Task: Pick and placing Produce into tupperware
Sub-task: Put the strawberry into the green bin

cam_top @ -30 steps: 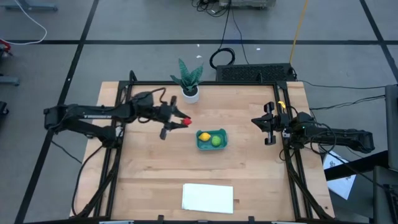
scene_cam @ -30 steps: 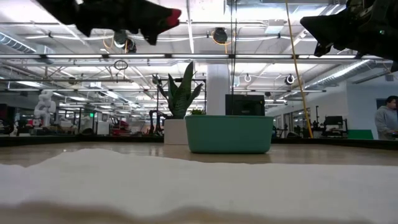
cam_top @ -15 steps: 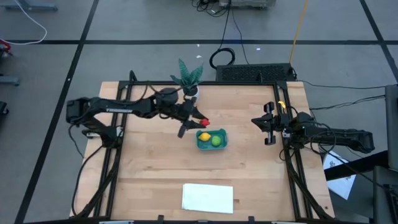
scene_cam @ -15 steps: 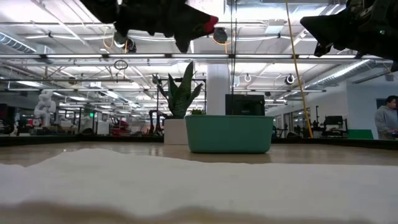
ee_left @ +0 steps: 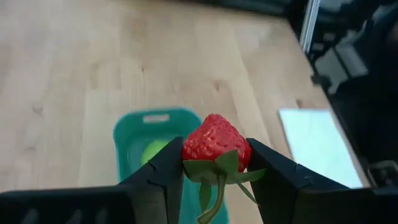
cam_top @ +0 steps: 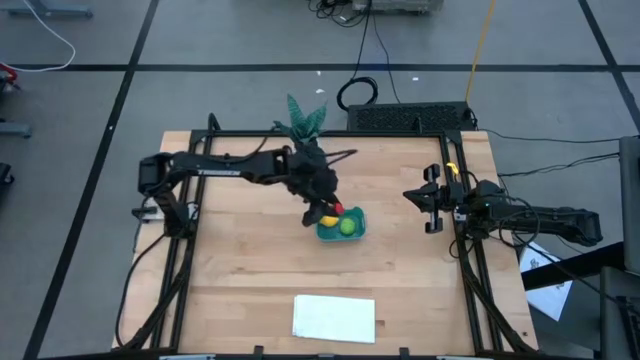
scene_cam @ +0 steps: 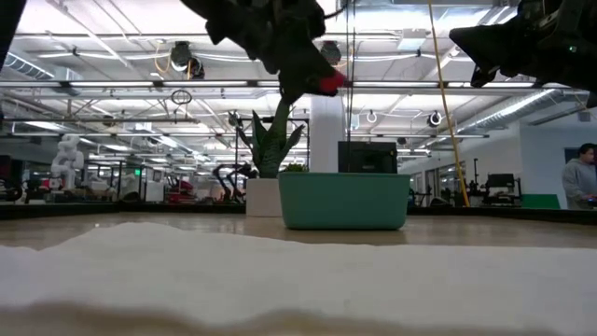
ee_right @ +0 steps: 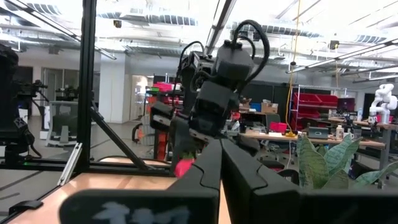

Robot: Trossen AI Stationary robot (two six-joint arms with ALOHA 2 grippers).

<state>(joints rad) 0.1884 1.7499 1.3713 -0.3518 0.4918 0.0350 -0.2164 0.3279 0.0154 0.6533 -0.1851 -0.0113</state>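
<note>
The toy strawberry (ee_left: pixel 214 143) is grasped between the left gripper's (ee_left: pixel 214 163) jaws above the teal tupperware (ee_left: pixel 127 127), ready for dropping beside the lime-green ball (cam_top: pixel 347 226); the right gripper (cam_top: pixel 432 203) waits clenched, well apart from the tupperware.

No legible text or labels except 'TROSSEN' on the left arm (signs too distant)

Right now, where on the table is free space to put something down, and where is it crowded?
Bare wood lies between the tupperware and the white sheet, and between the tupperware and the right gripper. It is crowded near the potted plant, where the left gripper holds the strawberry over the tupperware.
</note>
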